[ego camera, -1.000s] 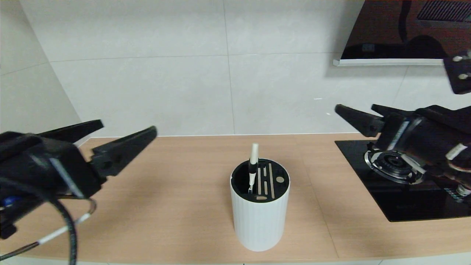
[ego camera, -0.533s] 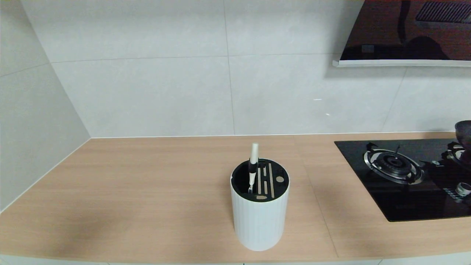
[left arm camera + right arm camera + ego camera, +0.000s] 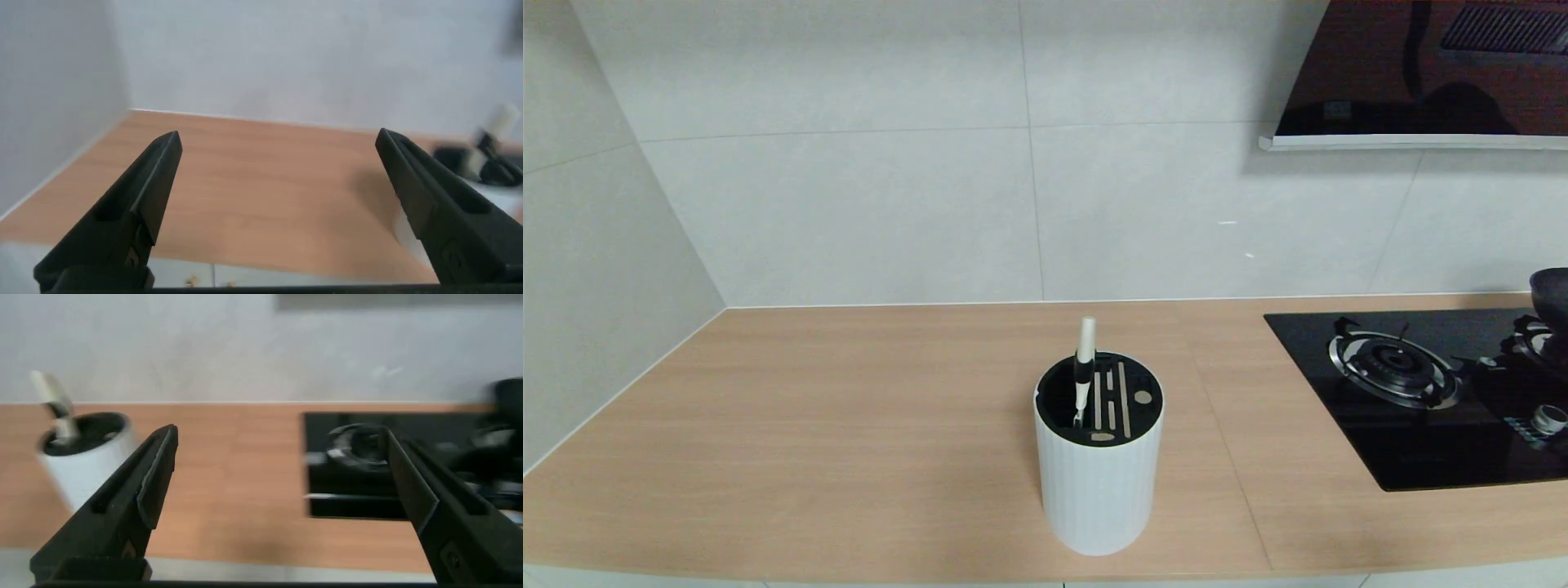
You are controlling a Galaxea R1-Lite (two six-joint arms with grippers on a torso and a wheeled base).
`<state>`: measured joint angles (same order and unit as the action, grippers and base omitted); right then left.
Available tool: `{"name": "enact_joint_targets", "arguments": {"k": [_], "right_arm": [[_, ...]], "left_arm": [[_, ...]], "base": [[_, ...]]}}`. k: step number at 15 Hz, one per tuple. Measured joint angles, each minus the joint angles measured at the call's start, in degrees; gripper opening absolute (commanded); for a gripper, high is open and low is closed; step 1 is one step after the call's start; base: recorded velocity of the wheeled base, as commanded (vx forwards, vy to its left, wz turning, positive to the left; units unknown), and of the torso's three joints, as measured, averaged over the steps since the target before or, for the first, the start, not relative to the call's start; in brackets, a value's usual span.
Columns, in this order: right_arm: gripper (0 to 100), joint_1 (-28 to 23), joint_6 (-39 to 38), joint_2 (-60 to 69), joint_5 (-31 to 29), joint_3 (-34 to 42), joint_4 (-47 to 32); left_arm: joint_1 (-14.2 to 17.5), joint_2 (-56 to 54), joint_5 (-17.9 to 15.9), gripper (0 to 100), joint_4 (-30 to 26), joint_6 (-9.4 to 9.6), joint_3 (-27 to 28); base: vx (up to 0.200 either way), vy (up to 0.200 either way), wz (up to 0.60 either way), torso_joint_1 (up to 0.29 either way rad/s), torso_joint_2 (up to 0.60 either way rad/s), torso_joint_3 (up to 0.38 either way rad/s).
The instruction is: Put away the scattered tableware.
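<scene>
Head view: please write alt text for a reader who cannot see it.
A white ribbed utensil holder stands on a wooden counter, with one white-handled utensil upright in its black top. A black gas hob lies at the right.

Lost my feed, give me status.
Left gripper open, right gripper open, both empty. One utensil standing in white holder. Stove sits apart, to its right.

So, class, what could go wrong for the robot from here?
The tall white holder stands near the front edge of the counter; an arm's knock might tip it. The utensil sticks up above the rim, so the open left gripper or right gripper could snag it.
</scene>
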<state>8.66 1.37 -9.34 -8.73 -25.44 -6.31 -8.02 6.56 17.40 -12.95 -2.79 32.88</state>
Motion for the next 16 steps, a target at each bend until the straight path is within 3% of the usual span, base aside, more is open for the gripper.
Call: {"name": "enact_joint_targets", "arguments": {"k": [2,5,9,12,14,16], "right_arm": [[100,-4.22,0.24,2.93,0.46,0.67,0.02],[100,-7.81,-0.37,7.39,1.27,3.84,-0.02],[100,-8.52,-0.85,9.07,2.02,7.53,1.19],[100,-8.61,-0.82,9.34,5.73,16.65,8.63],[100,-8.61,-0.33,9.39,12.4,22.99,14.14],[100,-8.56,-0.11,9.41,14.42,24.89,12.67]], "left_arm": [[2.95,-0.98,-0.1,100,-0.22,-1.56,-0.35],[6.57,-3.8,-3.34,100,-2.46,-1.3,-1.9],[7.81,-6.18,-4.12,100,-3.15,-1.39,-7.78],[7.91,-6.49,-4.18,100,3.32,-1.06,-18.22],[7.92,-6.56,-4.97,100,12.63,0.44,-27.5],[7.95,-6.56,-9.13,100,14.91,0.5,-31.59]], "base": [[0.0,0.0,0.0,0.0,0.0,0.0],[0.0,0.0,0.0,0.0,0.0,0.0],[0.0,0.0,0.0,0.0,0.0,0.0],[0.0,0.0,0.0,0.0,0.0,0.0],[0.0,0.0,0.0,0.0,0.0,0.0],[0.0,0.0,0.0,0.0,0.0,0.0]]}}
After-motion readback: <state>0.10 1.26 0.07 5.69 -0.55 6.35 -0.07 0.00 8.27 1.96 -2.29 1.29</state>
